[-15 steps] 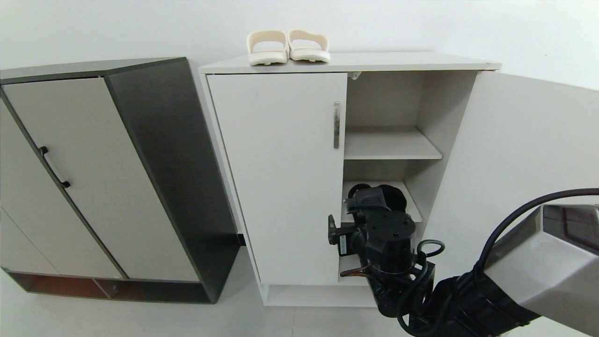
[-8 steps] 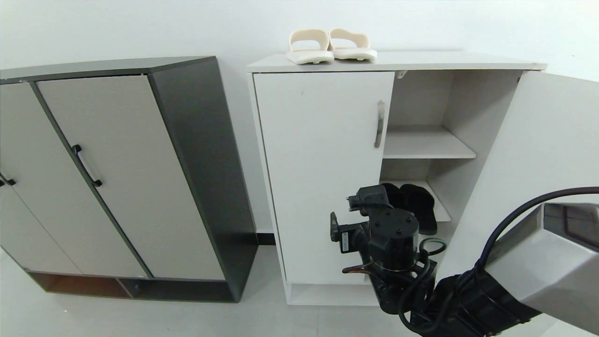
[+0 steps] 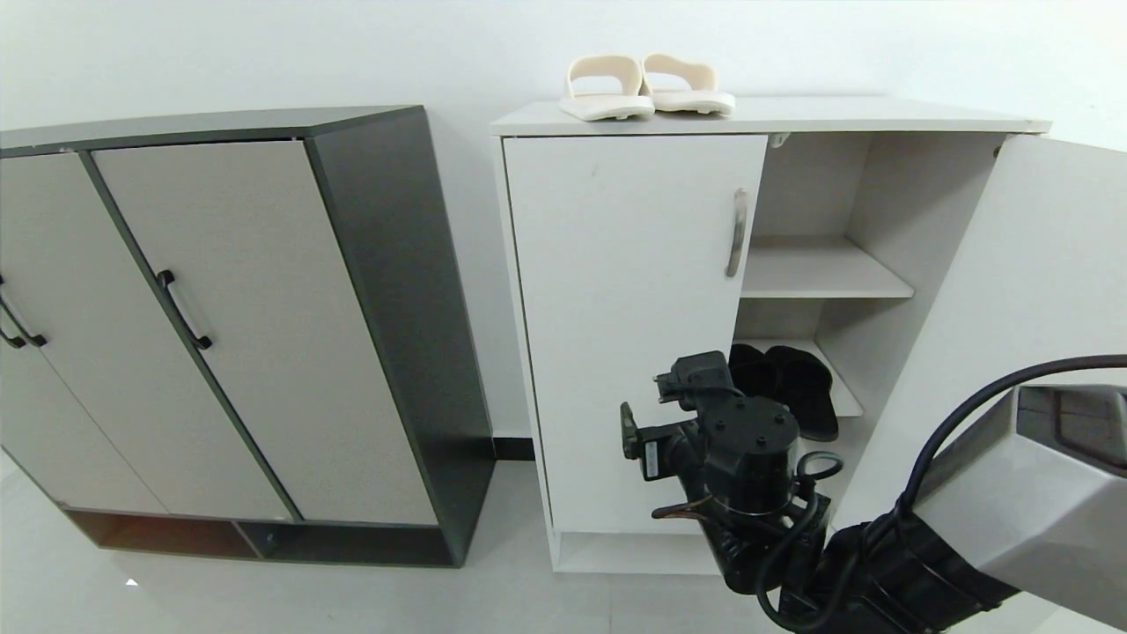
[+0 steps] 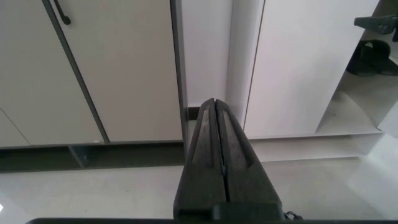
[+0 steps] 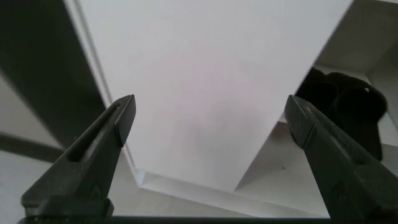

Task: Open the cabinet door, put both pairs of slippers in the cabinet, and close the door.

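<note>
Right gripper (image 5: pixel 210 106): fingers spread wide, empty, facing the white cabinet's (image 3: pixel 634 352) shut left door (image 3: pixel 616 291). Black slippers (image 3: pixel 788 387) lie apart from them at about 2 o'clock, side by side on the lower shelf (image 3: pixel 847 403) beside the open right door (image 3: pixel 1012 299). Cream slippers (image 3: pixel 647 86), open-toed, sit paired on the cabinet top at 12 o'clock. Left gripper (image 4: pixel 214 107): fingers pressed together, empty.

A: Where does the head camera look from?
B: From high up, forward and down, well behind the right gripper (image 5: pixel 210 106). It takes in the white cabinet (image 3: pixel 766 114).
A: And the wrist cameras?
B: The right one looks past its gripper at the closed door (image 5: pixel 205 62), from near. The left one looks past the left gripper (image 4: pixel 214 107), from farther off. All three share the black slippers (image 3: pixel 797 387).
</note>
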